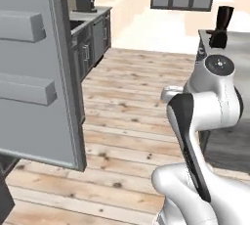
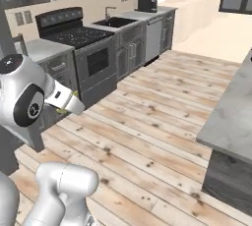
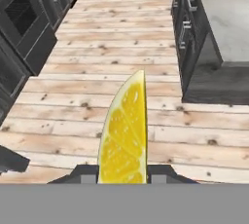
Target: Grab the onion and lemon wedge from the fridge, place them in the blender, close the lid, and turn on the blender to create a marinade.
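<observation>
From the left base view, the open fridge door (image 1: pixel 39 67) stood close on the left, its grey inner face carrying two shelf bars, its outer edge reaching out over the wooden floor (image 1: pixel 132 116). A wide stretch of bare planks lay between that door edge and the island counter (image 1: pixel 234 43) on the right. The blender (image 1: pixel 222 26) stood at the counter's far corner, dark jug upright.

From the right base view, the wrist showed at the left, and the pincer (image 2: pixel 75 103) pointed out over the open floor, with a sliver of yellow at its tip. Past it ran a row of dark cabinets with a sink (image 2: pixel 115 22) and a coffee machine (image 2: pixel 146 3). The pale counter's edge (image 2: pixel 229 117) cut in from the right, well apart from the pincer, with open floor between them.

In the hand view, the pincer (image 3: pixel 121 172) was clamped on the lemon wedge (image 3: pixel 124 130), which rose between the two dark fingertips (image 3: pixel 87 173). The wedge was bright yellow with a pale rind along its curved left side and tapered to a point away from the fingers. Beyond it lay open planks, the stove front off to the left and the island's dark end panel (image 3: pixel 194 43) to the right.
</observation>
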